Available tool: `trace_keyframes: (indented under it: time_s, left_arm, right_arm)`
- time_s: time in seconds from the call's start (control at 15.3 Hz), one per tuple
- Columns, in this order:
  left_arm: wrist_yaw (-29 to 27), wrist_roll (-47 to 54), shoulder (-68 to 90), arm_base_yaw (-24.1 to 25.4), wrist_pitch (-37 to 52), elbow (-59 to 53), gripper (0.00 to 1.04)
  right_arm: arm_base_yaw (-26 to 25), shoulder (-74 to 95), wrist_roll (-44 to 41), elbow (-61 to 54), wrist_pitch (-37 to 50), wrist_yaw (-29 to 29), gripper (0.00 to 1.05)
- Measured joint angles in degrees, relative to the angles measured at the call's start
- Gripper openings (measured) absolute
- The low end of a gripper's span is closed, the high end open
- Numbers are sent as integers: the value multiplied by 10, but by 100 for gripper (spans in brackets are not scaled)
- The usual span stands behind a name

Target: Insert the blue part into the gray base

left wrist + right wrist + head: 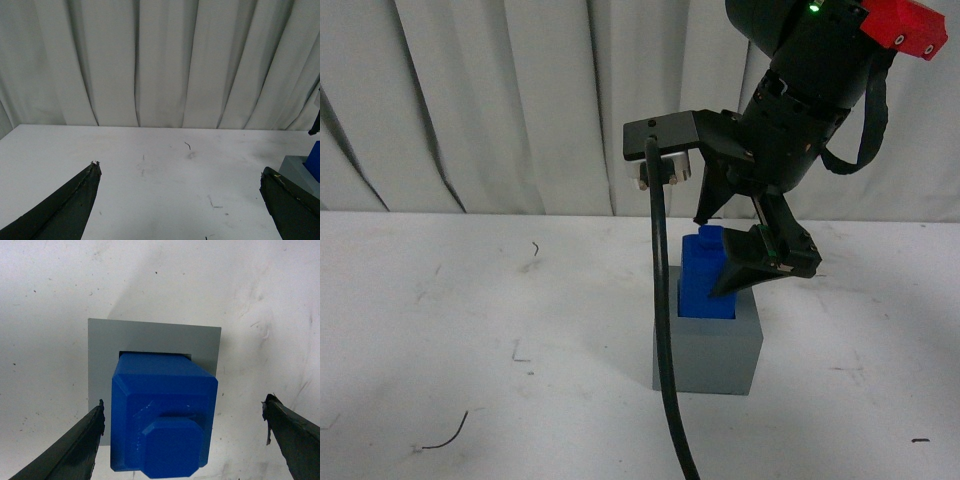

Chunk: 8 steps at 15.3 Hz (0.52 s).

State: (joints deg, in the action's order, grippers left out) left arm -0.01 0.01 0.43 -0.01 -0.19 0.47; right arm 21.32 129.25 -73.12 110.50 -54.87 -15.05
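The blue part (703,280) stands upright in the recess of the gray base (710,355) at the table's middle, its upper half and knob sticking out. My right gripper (709,256) hovers over it, open, with one finger on each side and neither touching. From the right wrist view, the blue part (162,420) sits between the spread fingers (82,447), with the gray base (150,337) beneath it. My left gripper (180,170) is open over bare table, holding nothing. At the edge of that view the gray base (299,170) and blue part (315,160) show.
A black cable (665,340) hangs down in front of the base's left side. A white curtain (500,100) closes off the back of the white table (470,330). A small dark wire scrap (445,436) lies near the front left.
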Motion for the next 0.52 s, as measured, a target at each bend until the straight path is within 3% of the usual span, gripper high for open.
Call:
trace_keyframes:
  time_s: [0.2, 0.33, 0.52]
  left_arm:
    - [0, 0, 0, 0, 0, 0, 98]
    - [0, 0, 0, 0, 0, 0, 98]
    - [0, 0, 0, 0, 0, 0, 98]
  right_arm:
    - [-8, -18, 1, -4, 1, -25, 98]
    - [-33, -74, 4, -41, 47, -64, 98]
    - [-126, -210, 94, -177, 280, -139, 98]
